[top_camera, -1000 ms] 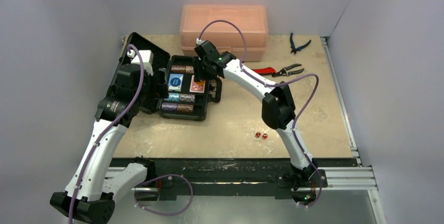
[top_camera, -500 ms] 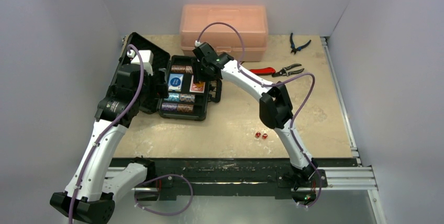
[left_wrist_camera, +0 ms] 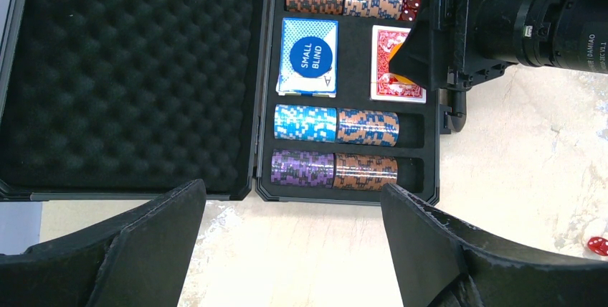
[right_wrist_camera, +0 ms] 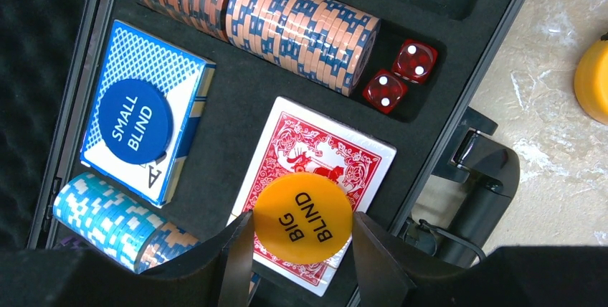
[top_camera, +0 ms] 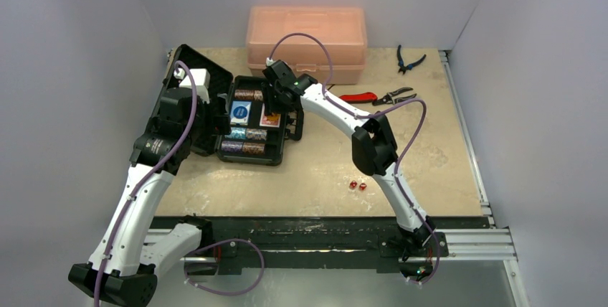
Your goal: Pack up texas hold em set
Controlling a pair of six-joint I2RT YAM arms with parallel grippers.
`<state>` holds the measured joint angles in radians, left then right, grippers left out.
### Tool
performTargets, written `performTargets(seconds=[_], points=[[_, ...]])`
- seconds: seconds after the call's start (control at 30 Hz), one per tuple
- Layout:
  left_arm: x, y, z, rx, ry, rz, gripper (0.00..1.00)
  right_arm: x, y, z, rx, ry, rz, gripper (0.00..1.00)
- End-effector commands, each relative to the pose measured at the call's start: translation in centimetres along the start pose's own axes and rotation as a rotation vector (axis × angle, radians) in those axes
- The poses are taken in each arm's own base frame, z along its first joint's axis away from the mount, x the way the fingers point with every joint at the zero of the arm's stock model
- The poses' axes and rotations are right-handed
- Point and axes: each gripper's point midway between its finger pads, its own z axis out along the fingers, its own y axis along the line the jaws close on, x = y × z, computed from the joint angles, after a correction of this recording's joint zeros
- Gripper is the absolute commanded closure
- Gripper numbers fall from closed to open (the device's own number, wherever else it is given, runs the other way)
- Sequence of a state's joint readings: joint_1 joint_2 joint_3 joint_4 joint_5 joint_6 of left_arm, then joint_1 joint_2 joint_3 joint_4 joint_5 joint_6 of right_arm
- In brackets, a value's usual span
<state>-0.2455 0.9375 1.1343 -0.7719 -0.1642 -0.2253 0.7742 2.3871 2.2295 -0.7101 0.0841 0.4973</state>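
**Ana:** Texas hold em set: where is it?

**Ben:** Mostly in its black briefcase, which lies open on the desk at upper left-centre of the overhead view. Chip stacks, the blue deck and the red deck sit in their slots. Two packed dice lie at the tray's upper right. Two loose dice lie on the desk at lower centre, well apart from the case.

**Ana:** And the fingers?

**Ben:** The right fingers pinch the yellow disc by its edge over the red deck. I cannot tell whether it touches the cards. The left fingers are spread wide and hold nothing, above the case's near rim.

**Ana:** What might go wrong?

**Ben:** If it is released tilted or off-centre, the disc could slide off the deck and wedge against the wall, and then the lid might not shut. The loose dice could also be forgotten, or roll away when pinched.
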Motion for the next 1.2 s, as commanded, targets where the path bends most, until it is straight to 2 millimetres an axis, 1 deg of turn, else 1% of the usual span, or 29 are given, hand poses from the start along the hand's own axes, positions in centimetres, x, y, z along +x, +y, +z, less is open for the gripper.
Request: performTargets(seconds=[0.0,0.1,0.23,0.43,0.53,0.67,0.83,1.0,1.17], points=[[-0.90,-0.25,-0.35,0.009,-0.043,-0.016,0.08,-1.38,1.15,-0.41,-0.022,-0.045,0.007,1.00],[-0.91,-0.25,-0.35,0.009,-0.042,-0.013,0.08,-1.32,1.11,-0.29,-0.022,-0.043,0.008,1.00],[-0.90,-0.25,-0.31,0.009,-0.042,-0.013,0.08,-1.26,1.24,-0.18,-0.030,-0.043,0.007,0.92],[-0.91,-0.25,-0.34,0.008,-0.043,-0.014,0.08,-1.26,1.37,-0.03,-0.038,-0.044,0.006,0.85],[-0.93,-0.21,-0.36,0.006,-0.044,-0.013,0.08,-1.24,1.38,0.05,-0.038,-0.046,0.008,0.77],[-0.90,-0.18,-0.36,0.005,-0.043,-0.013,0.08,-1.30,1.49,0.00,-0.045,-0.050,0.008,0.72],[-0.92,-0.14,-0.38,0.003,-0.044,-0.015,0.08,-1.25,1.55,0.06,-0.048,-0.050,0.008,0.64],[-0.94,-0.16,-0.39,0.004,-0.045,-0.014,0.08,-1.08,1.48,0.17,-0.045,-0.047,0.012,0.52],[-0.94,-0.14,-0.39,0.003,-0.045,-0.014,0.08,-0.92,1.48,0.28,-0.048,-0.044,0.012,0.43]])
